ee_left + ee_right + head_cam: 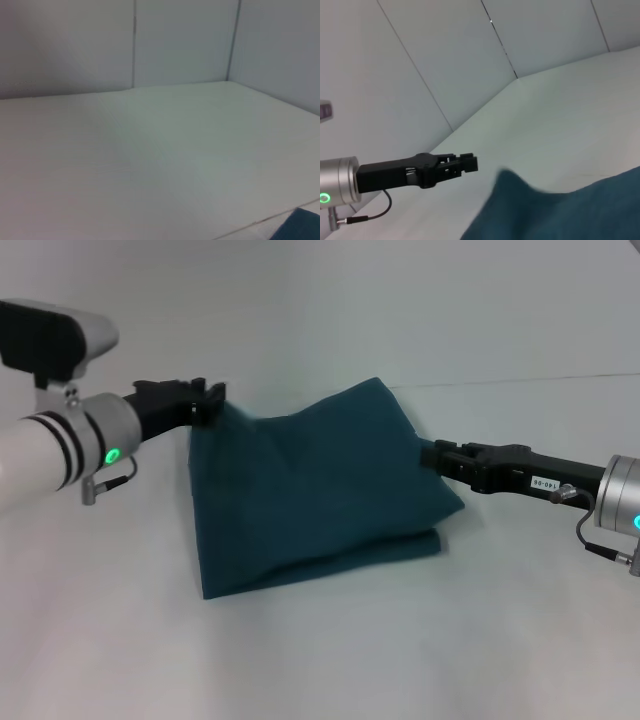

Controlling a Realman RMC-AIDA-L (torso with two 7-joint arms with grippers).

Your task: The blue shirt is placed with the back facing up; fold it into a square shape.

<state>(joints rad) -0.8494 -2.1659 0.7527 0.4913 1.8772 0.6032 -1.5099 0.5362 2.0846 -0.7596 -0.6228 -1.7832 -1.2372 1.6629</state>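
Presently the blue shirt (320,490) lies partly folded near the middle of the white table (330,660), its upper layer lying folded over the lower one. The left gripper (205,400) is pinched on the shirt's far-left corner, held above the table; the right gripper (440,458) is partly open at the right edge of the upper layer. Judged from this pose, the main risk is uneven travel: if one arm leads, the upper layer would skew and the fold would land off-square, and a slack pinch on soft knit could let a corner slip out. Dragging the lower layer would also wrinkle it. No containers appear on the table.
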